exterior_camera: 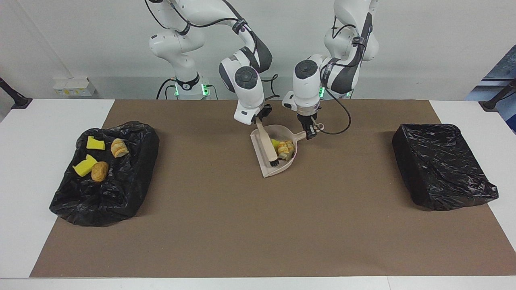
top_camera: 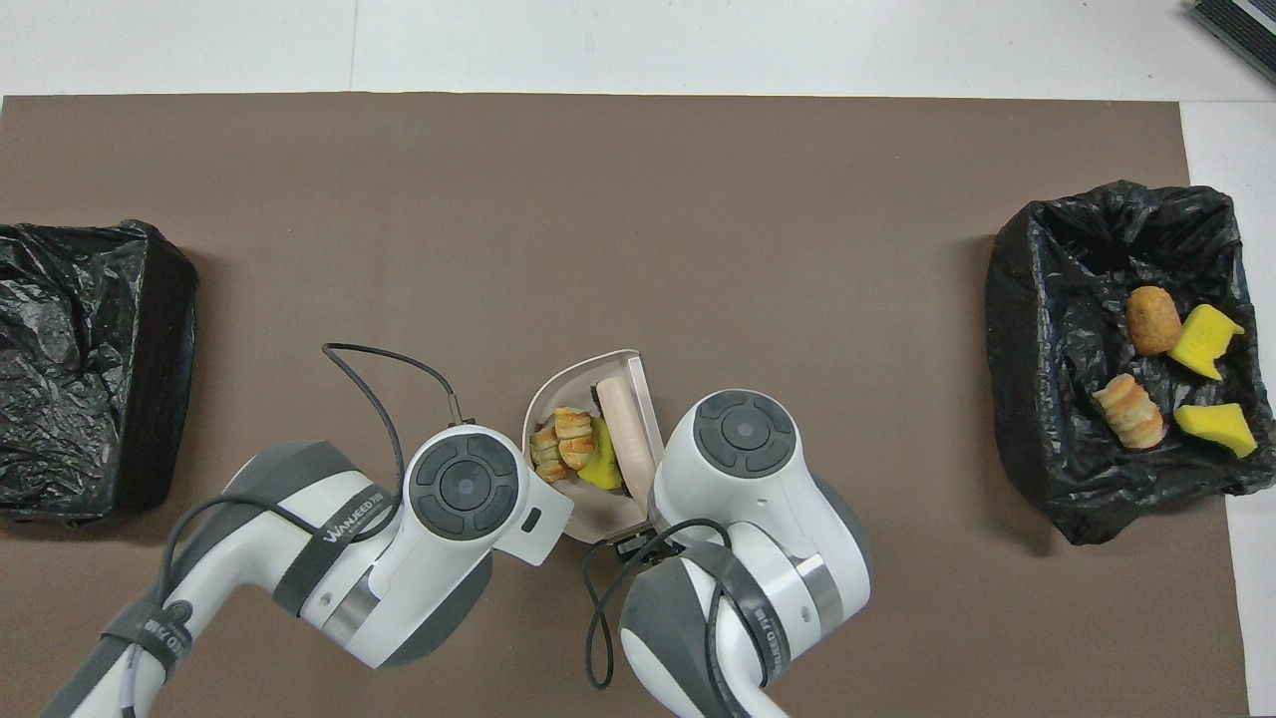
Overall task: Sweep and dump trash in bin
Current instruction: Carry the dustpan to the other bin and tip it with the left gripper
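Note:
The beige dustpan (exterior_camera: 278,171) (top_camera: 596,511) lies mid-table, with my left gripper (exterior_camera: 310,130) shut on its handle. My right gripper (exterior_camera: 258,117) is shut on the beige brush (exterior_camera: 267,144) (top_camera: 624,427), whose dark bristles rest inside the pan. Three pieces of trash are packed against the pan's back wall: a yellow sponge piece (exterior_camera: 275,142) (top_camera: 601,467) and two bread lumps (exterior_camera: 285,150) (top_camera: 573,449). Toward the right arm's end, a black-lined bin (exterior_camera: 121,193) (top_camera: 1037,299) holds several more scraps, among them a sponge piece (exterior_camera: 95,142) and a bread lump (exterior_camera: 99,171). In the overhead view both grippers are hidden under their wrists.
A second black-lined bin (exterior_camera: 441,165) (top_camera: 90,369) stands toward the left arm's end of the table. A brown mat (exterior_camera: 258,225) covers the middle of the white table. A cable loops from the left wrist beside the dustpan handle.

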